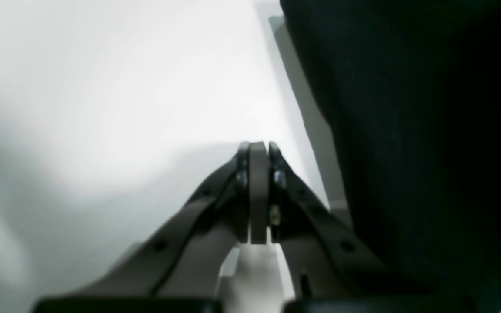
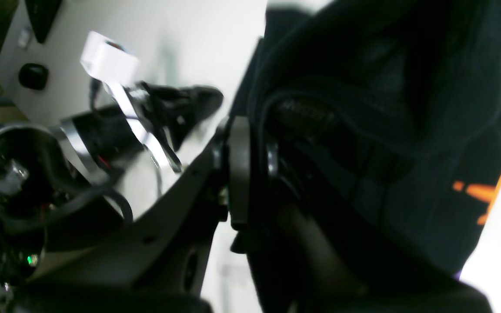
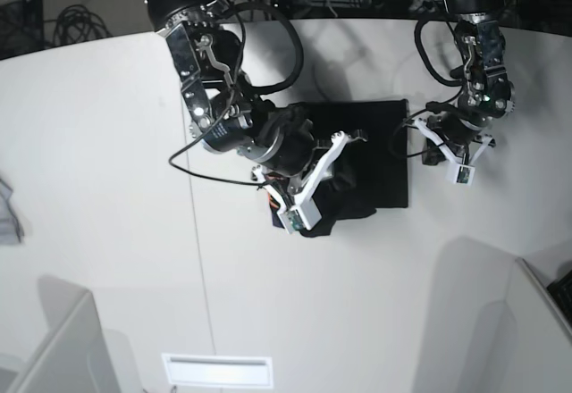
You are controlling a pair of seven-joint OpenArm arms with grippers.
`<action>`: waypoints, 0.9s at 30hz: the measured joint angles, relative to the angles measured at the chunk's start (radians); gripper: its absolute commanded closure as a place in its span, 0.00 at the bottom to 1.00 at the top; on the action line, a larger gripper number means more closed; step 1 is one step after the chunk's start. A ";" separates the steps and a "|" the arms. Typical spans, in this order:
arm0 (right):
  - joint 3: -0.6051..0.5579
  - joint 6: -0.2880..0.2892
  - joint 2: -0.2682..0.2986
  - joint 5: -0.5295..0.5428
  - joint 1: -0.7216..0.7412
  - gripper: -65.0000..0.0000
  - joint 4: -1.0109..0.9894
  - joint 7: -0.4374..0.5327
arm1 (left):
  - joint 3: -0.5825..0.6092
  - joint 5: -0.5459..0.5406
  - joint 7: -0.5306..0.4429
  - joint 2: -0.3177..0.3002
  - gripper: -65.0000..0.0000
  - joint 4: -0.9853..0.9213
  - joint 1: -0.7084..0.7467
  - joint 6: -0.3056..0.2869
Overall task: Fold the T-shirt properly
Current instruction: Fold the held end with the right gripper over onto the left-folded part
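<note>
The black T-shirt (image 3: 380,147) lies partly folded in the middle of the white table (image 3: 107,188). My right gripper (image 3: 344,170) is shut on a bunched fold of it. In the right wrist view the cloth (image 2: 363,152) fills the right part of the frame, with some orange print (image 2: 481,191) showing. My left gripper (image 3: 418,136) is at the shirt's right edge. In the left wrist view it (image 1: 259,148) is shut with nothing between its pads, over bare table just beside the black cloth (image 1: 429,130).
A grey bin edge (image 3: 54,348) stands at the front left and another (image 3: 545,313) at the front right. A white slotted plate (image 3: 217,371) lies at the front. Cables (image 3: 80,18) hang behind the table's far edge.
</note>
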 measured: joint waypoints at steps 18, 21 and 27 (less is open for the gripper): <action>-0.179 -0.071 -0.026 0.001 0.079 1.00 -0.261 0.185 | 0.000 -0.012 -0.032 0.000 1.00 0.007 0.035 0.000; -0.179 -0.072 -0.026 0.001 0.079 1.00 -0.284 0.194 | 0.000 -0.011 -0.032 0.000 1.00 0.008 0.035 0.000; -0.280 -0.083 -0.028 0.006 0.102 1.00 -0.285 0.225 | 0.000 -0.011 -0.034 0.000 1.00 0.008 0.035 0.000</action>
